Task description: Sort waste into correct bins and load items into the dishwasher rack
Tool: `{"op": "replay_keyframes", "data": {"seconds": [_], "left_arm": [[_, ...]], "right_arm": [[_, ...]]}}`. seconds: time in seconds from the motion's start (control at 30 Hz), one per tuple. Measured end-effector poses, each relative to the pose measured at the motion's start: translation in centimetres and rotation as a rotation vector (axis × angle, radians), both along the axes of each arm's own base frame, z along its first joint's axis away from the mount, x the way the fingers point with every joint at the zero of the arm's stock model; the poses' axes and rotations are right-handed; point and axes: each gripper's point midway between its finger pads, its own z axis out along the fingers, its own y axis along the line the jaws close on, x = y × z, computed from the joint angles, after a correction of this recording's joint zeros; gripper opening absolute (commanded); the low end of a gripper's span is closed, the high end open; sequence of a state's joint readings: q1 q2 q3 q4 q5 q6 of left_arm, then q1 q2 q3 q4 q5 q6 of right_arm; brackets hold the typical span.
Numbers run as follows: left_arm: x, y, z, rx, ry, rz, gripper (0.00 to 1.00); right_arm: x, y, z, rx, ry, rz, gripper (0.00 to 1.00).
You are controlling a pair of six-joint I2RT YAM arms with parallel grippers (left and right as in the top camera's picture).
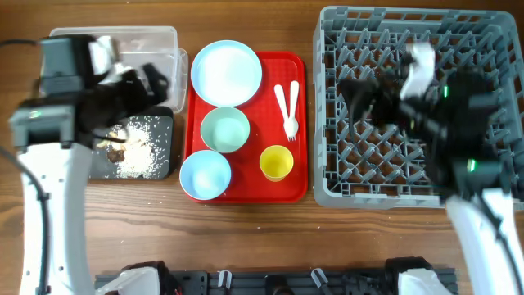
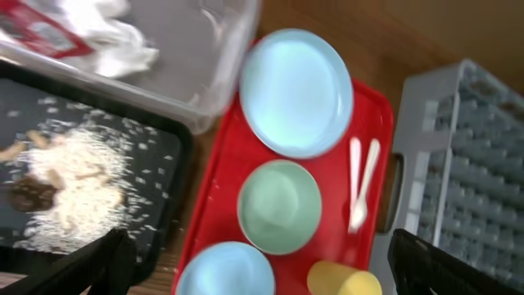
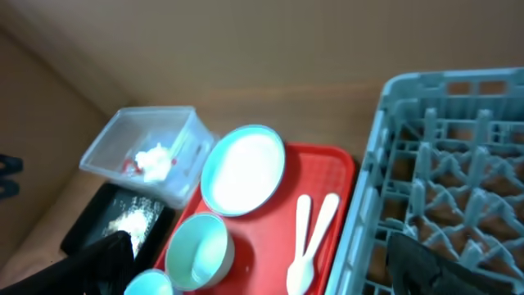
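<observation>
Upper left, the tub (image 1: 155,37) holds wrapper (image 2: 49,33) and paper (image 2: 123,41). The black tray (image 1: 164,168) below it holds rice (image 2: 74,180) and scraps (image 2: 29,197), so sorting looks finished. In the centre, the red tray (image 1: 278,65) carries the plate (image 1: 227,72), bowls (image 1: 225,129), cup (image 1: 277,162), fork and spoon (image 1: 286,106). The rack (image 1: 327,106), right, looks empty. The left gripper (image 2: 260,246) and right gripper (image 3: 258,250) hang with fingers apart, holding nothing. The next move is probably to grip a dish rim and carry the dish to the rack.

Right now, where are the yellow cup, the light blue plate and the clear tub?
yellow cup (image 1: 277,162), overhead view, middle of its open top.
light blue plate (image 2: 296,92), left wrist view, centre of its face.
clear tub (image 1: 151,39), overhead view, bare floor near its far rim.
</observation>
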State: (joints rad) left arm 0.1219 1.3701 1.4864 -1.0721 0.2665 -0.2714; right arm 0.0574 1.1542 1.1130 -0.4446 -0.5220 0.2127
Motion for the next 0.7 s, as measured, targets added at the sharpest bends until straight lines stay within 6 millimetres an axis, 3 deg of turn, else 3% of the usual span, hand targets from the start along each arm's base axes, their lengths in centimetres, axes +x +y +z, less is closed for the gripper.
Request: {"op": "replay_keyframes", "data": {"seconds": [0.13, 0.23, 0.53, 0.63, 0.7], "left_arm": [[0.0, 5.0, -0.5, -0.003, 0.005, 0.096, 0.96], [0.1, 7.2, -1.6, -0.001, 0.034, 0.141, 1.00], [0.6, 8.3, -3.5, -0.010, 0.086, 0.154, 1.00], [0.6, 8.3, -3.5, -0.010, 0.085, 0.153, 1.00], [0.6, 8.3, -3.5, -0.010, 0.086, 0.154, 1.00]], "right_arm": [[2.7, 2.7, 0.0, -0.043, 0.075, 0.104, 1.00], [3.9, 5.6, -1.2, -0.079, 0.136, 0.189, 1.00], [5.9, 15.1, -6.8, -0.124, 0.172, 0.400, 1.00], [6.4, 17.3, -8.3, -0.096, 0.193, 0.415, 1.00], [6.7, 18.2, -9.6, -0.064, 0.241, 0.400, 0.92]]}}
